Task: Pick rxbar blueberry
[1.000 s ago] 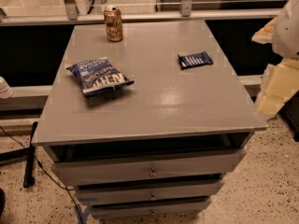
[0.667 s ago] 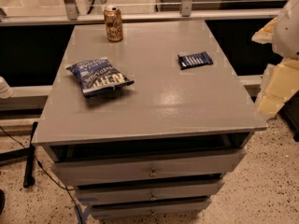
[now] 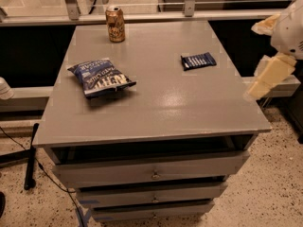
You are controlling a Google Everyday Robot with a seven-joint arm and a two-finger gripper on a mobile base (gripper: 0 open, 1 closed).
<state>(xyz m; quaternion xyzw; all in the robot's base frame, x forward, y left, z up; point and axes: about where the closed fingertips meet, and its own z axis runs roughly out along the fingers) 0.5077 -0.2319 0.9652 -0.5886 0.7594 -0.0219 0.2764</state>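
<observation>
The rxbar blueberry (image 3: 198, 60) is a small flat dark-blue wrapper with white print, lying flat on the right rear part of the grey cabinet top (image 3: 161, 103). My gripper (image 3: 267, 77) shows as a cream and white part of the arm at the right edge of the view, beyond the cabinet's right side. It is to the right of the bar and apart from it, and it holds nothing that I can see.
A puffy blue chip bag (image 3: 101, 76) lies on the left part of the top. A gold drink can (image 3: 115, 23) stands upright at the rear left. Drawers (image 3: 154, 174) are below the front edge. A railing (image 3: 189, 4) runs behind the cabinet.
The cream part of the arm has shifted slightly left and up, closer to the cabinet's right side. The bar, bag and can have not moved.
</observation>
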